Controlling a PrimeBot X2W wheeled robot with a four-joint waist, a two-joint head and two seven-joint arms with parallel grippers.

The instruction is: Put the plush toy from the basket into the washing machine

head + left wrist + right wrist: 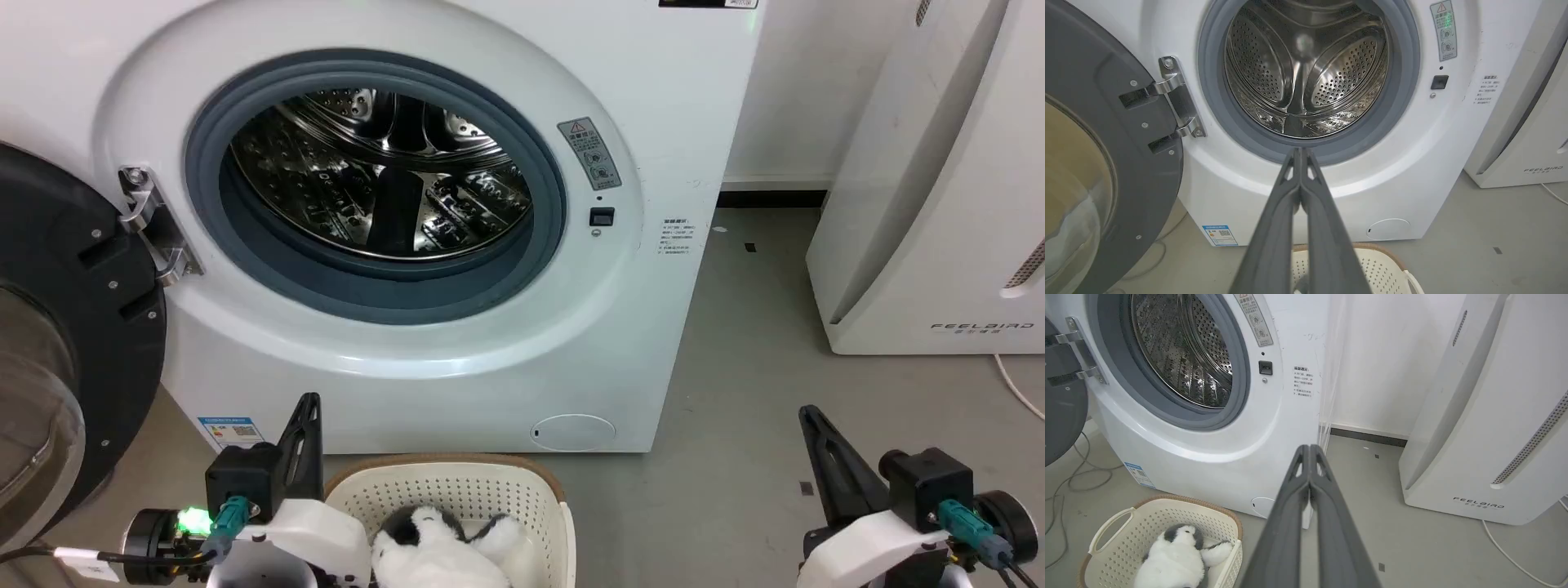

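Note:
The black-and-white plush toy (pixel 1171 559) lies in the cream perforated basket (pixel 1110 531) on the floor before the washing machine (pixel 678 122). In the head view the plush toy (pixel 445 547) and basket (pixel 457 482) sit at the bottom centre. The washer's porthole stands uncovered, its steel drum (pixel 1306 69) bare, and the black-framed door (pixel 57 343) is swung out to the left. My left gripper (pixel 309 402) hovers just left of the basket, shut, holding nothing. My right gripper (pixel 807 412) hangs over the floor at the lower right, shut and holding nothing.
A white slanted appliance marked FEELBIRD (pixel 939 204) stands to the right of the washer, with a white cable (pixel 1506 555) trailing from it. Grey cables (pixel 1069 477) lie on the floor under the door. Grey floor (pixel 735 343) runs between the two machines.

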